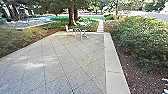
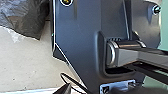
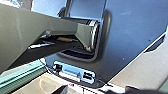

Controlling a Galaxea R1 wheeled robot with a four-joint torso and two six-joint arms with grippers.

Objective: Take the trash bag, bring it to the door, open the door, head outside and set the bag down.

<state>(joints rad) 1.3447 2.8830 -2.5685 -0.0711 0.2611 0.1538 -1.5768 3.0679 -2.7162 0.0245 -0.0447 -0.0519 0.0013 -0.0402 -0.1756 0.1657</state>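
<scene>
Dark, crumpled plastic of the trash bag (image 2: 23, 16) shows in the left wrist view beside the robot's wide dark plate, above a pale floor. A thin clear scrap of plastic lies by the bag's edge. What holds or supports the bag cannot be made out, and neither can the state of my grippers. The head view looks onto an outdoor paved yard (image 1: 62, 60).
A small table (image 1: 80, 31) and a pink-and-white chair (image 1: 68, 30) stand at the yard's far end, before a tree (image 1: 72, 15). Shrubs (image 1: 145, 42) line the right side, beyond a pale concrete border (image 1: 112, 60). Low planting (image 1: 22, 37) edges the left.
</scene>
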